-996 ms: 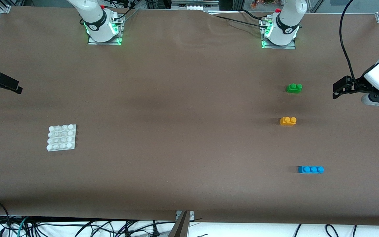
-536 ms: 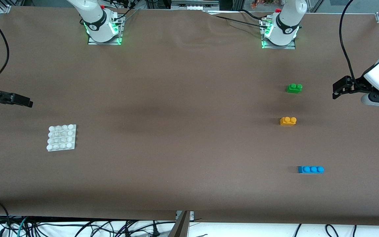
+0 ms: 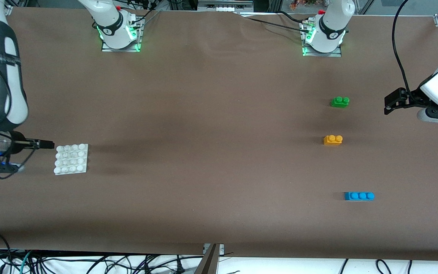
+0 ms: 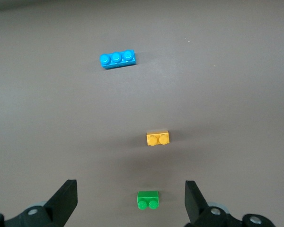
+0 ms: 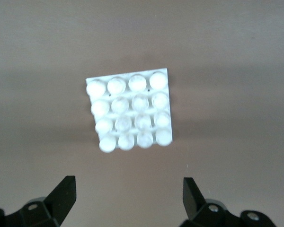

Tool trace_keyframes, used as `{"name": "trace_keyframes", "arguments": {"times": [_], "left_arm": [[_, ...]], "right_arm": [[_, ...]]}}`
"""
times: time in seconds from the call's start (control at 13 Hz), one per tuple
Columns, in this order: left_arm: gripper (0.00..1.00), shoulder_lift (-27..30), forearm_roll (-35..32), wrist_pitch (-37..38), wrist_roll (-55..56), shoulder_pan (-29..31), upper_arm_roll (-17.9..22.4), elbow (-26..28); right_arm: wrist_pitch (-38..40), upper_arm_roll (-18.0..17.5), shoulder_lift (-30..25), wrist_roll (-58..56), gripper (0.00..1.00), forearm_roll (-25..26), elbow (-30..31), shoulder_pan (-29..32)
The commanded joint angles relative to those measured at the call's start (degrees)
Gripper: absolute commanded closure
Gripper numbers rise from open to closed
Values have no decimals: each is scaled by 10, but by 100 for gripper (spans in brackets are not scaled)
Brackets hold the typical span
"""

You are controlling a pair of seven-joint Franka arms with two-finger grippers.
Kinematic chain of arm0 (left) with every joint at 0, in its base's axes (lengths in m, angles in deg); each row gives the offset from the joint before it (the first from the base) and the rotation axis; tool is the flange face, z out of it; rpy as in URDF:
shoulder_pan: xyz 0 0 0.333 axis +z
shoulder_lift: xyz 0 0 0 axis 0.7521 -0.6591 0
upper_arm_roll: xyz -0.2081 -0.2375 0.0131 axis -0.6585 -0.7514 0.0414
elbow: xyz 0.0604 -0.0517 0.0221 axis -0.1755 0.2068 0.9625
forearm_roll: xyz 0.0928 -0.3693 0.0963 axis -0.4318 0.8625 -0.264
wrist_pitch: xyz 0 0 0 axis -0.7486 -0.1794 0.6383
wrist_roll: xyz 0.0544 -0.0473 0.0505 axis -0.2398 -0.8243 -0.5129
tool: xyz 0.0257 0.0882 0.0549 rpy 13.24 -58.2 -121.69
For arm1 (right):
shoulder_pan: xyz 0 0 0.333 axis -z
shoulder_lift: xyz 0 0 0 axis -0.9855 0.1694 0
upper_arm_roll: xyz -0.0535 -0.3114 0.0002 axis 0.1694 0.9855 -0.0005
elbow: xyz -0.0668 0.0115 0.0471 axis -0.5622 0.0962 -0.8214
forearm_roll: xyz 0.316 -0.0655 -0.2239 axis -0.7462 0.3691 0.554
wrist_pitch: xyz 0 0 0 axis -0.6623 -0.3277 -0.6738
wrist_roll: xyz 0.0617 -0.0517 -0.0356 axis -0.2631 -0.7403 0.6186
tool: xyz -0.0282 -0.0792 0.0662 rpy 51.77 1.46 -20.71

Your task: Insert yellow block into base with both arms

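The yellow block [image 3: 333, 140] sits untouched on the brown table [image 3: 211, 160] toward the left arm's end, studs up, between the green two-stud brick [image 3: 340, 102], farther from the front camera, and the blue three-stud brick [image 3: 359, 196], nearer to it. All three stand well apart. In the left wrist view the same row shows: green brick, yellow block [image 4: 158, 138], blue brick [image 4: 117, 59].

Over at the right arm's end lies the base [image 3: 71, 158], flat, studs up, nothing on it. And here is the action: the right gripper [image 3: 46, 144] has swung in over the last second from the table's edge and now hangs just beside the base's edge, where a second ago it was well apart from it. Its wrist view looks down on the base [image 5: 130, 111] with both fingers [image 5: 61, 196] spread wide and nothing between them.

The left gripper [image 3: 391, 103] has not budged across the three front frames; it waits near the green brick, over the table toward its own end, jaws wide and empty in its wrist view [image 4: 130, 201].

So my read: the right arm is going first, likely to pin or steady the base. No block is lifted yet, so the task is barely begun. The left arm's pick of the yellow block is the step to come, and it need not pass over the green brick to reach it.
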Motion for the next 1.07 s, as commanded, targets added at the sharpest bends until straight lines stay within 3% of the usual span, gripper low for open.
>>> {"name": "trace_keyframes", "arguments": {"times": [0.0,0.23,1.0], "left_arm": [[0,-4,11,10,-1,2,-3,-12],[0,-4,11,11,-1,1,-2,-12],[0,-4,11,11,-1,-2,-3,-12]], "right_arm": [[-38,-4,41,-7,0,7,-2,2],[-89,-4,82,-8,0,21,7,1],[-162,-2,105,-18,0,39,49,1]]}}
